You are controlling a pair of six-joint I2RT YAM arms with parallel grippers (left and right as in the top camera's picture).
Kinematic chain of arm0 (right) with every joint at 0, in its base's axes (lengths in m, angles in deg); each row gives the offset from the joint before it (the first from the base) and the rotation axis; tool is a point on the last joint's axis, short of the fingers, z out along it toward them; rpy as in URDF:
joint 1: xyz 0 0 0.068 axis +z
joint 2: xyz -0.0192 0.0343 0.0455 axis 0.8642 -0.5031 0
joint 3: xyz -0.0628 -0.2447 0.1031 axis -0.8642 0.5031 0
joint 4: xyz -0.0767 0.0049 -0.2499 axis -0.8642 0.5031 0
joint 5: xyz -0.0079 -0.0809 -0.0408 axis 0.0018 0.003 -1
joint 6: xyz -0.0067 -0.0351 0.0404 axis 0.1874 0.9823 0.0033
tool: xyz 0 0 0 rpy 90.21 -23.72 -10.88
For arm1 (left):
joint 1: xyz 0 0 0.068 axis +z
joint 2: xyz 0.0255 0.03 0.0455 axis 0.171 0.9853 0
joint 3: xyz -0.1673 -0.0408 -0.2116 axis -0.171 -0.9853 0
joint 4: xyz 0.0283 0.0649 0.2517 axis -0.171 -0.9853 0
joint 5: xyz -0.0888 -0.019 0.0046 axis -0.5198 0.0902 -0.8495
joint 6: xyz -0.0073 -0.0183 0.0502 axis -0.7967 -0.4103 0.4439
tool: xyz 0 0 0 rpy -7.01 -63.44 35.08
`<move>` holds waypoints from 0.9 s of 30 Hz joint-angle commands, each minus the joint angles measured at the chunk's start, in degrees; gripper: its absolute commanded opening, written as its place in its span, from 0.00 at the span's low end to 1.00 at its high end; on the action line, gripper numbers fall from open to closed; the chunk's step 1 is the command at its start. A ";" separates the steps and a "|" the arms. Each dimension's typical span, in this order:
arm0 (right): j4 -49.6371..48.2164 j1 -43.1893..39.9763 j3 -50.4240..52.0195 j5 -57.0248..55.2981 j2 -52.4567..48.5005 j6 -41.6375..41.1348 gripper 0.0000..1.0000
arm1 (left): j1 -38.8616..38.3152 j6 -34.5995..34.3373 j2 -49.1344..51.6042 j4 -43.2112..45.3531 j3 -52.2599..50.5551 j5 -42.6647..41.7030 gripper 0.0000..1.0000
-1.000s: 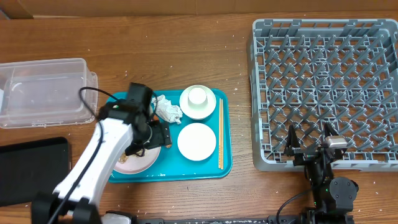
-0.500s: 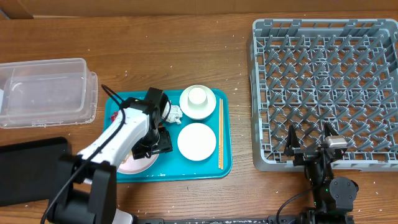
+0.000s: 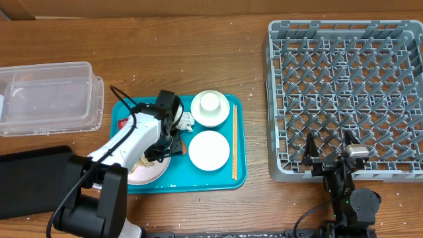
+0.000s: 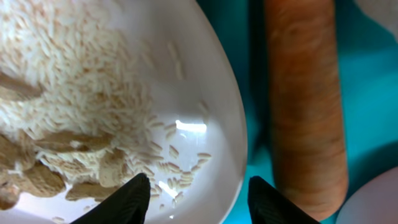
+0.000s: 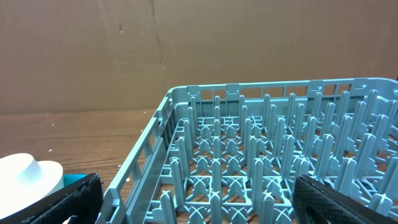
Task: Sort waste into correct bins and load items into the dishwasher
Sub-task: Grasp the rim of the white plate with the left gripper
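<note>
Lowered since earlier, left gripper (image 4: 199, 196) is held open over plate (image 4: 208, 81) rim. Rim is best pinched level; rice (image 4: 62, 74) appears loose. Right gripper (image 5: 199, 202) is parked open.

Overhead, the left arm (image 3: 125, 142) covered most of the food plate (image 3: 147, 175) at 8 o'clock on the tray (image 3: 218, 182); a red scrap (image 3: 122, 123) at 10 o'clock there was too small to name. In the wrist view, the left gripper (image 4: 202, 202) showed only fingertips at 6 o'clock, and a brown bar (image 4: 301, 106) at 2 o'clock was blurred.
</note>
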 commanded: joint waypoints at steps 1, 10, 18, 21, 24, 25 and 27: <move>-0.22 0.22 0.59 -0.50 0.57 -0.37 1.00 | -0.15 1.38 0.61 0.26 -0.35 3.72 0.50; -0.22 0.22 0.59 -0.52 0.57 -0.37 1.00 | -0.17 2.64 0.63 2.01 -0.35 4.04 0.29; -0.22 0.22 0.59 -0.50 0.57 -0.37 1.00 | -0.17 2.67 0.92 2.62 -0.35 4.04 0.35; -0.22 0.22 0.59 -0.50 0.57 -0.37 1.00 | -0.17 2.67 1.88 3.23 -0.35 3.78 0.35; -0.22 0.22 0.59 -0.52 0.57 -0.37 1.00 | -0.37 2.67 3.52 3.69 -0.35 2.89 0.35; -0.22 0.22 0.59 -0.52 0.57 -0.37 1.00 | -0.52 2.67 3.93 3.85 -0.35 2.93 0.34; -0.22 0.22 0.59 -0.50 0.57 -0.37 1.00 | -0.66 2.64 4.24 3.91 -0.35 2.91 0.31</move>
